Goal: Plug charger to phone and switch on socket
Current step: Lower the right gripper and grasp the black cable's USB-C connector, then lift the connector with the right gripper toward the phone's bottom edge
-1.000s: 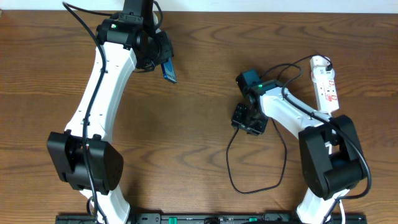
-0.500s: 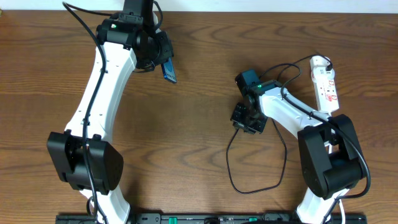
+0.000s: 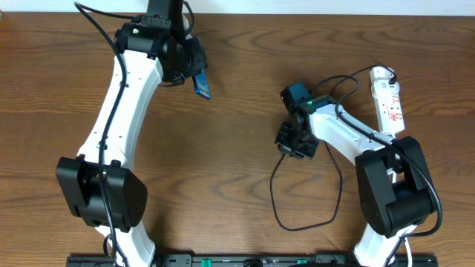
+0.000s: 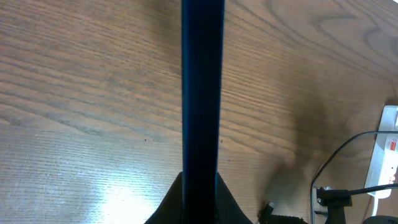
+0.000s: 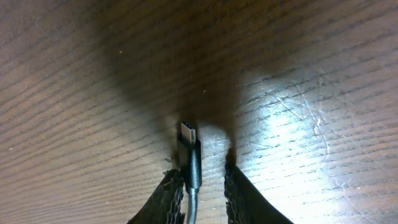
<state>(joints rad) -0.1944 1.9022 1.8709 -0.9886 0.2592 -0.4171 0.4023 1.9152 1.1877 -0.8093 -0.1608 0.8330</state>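
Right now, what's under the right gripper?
The charger tip shows between the right gripper's fingers, with bare table beneath; anything farther back is covered by the gripper.

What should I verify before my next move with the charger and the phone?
1. Phone gripped by left claw: ok, held edge-on.
2. Charger tip lying between the right claw fingers: ok.
3. Right claw closed on Charger: not ok, a gap shows on one side.
4. Phone port facing the tip: cannot tell.
5. Charger slack: ok, it lies in a loose loop.
6. Socket switch position: cannot tell.
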